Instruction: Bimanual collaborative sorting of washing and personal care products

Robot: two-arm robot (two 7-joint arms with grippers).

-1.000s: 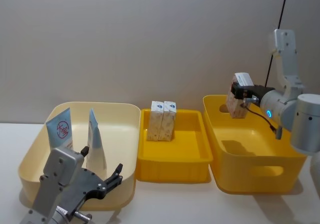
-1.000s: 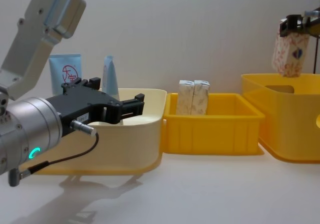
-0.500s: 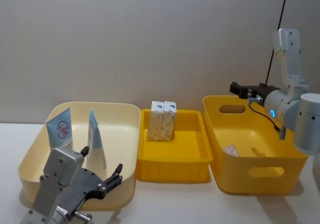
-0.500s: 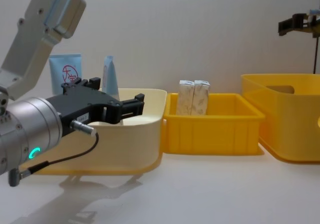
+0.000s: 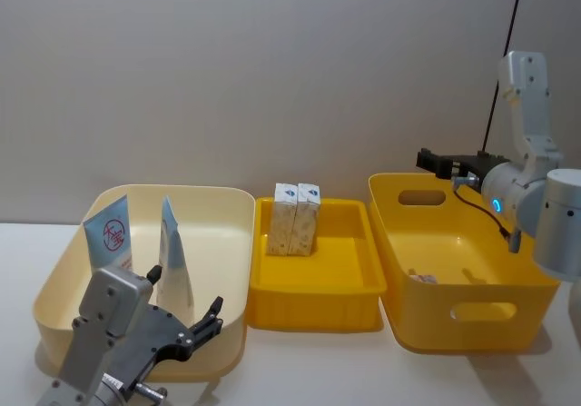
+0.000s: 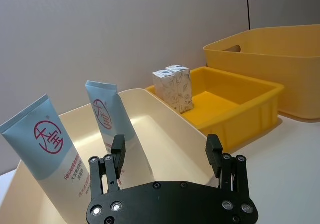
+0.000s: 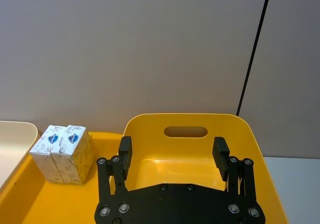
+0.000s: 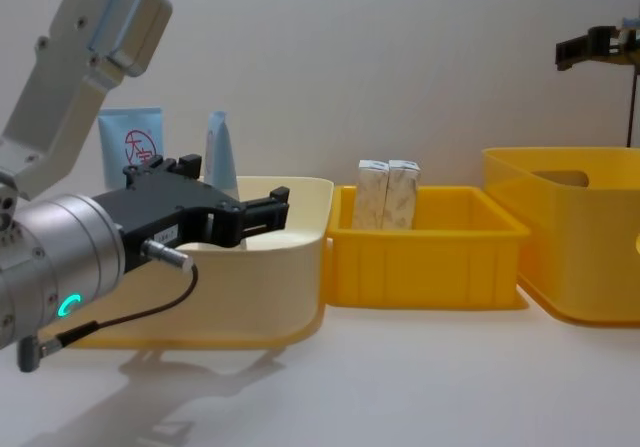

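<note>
My left gripper (image 5: 205, 319) hangs with fingers (image 6: 118, 149) spread apart just in front of the cream bin (image 5: 209, 191). The two tubes (image 5: 109, 235) stand tall inside it, straight ahead of those fingers and clear of the far side, so this arm is the closer one to them. In the middle tray (image 5: 313, 299) two cartons (image 5: 293, 217) stand upright and touching, while my right gripper (image 5: 432, 163) is spread wide and holds nothing above the far rim of the deep bin (image 5: 427, 326). There a third carton (image 5: 423, 278) lies flat on the floor, lower down and nearer to me.
</note>
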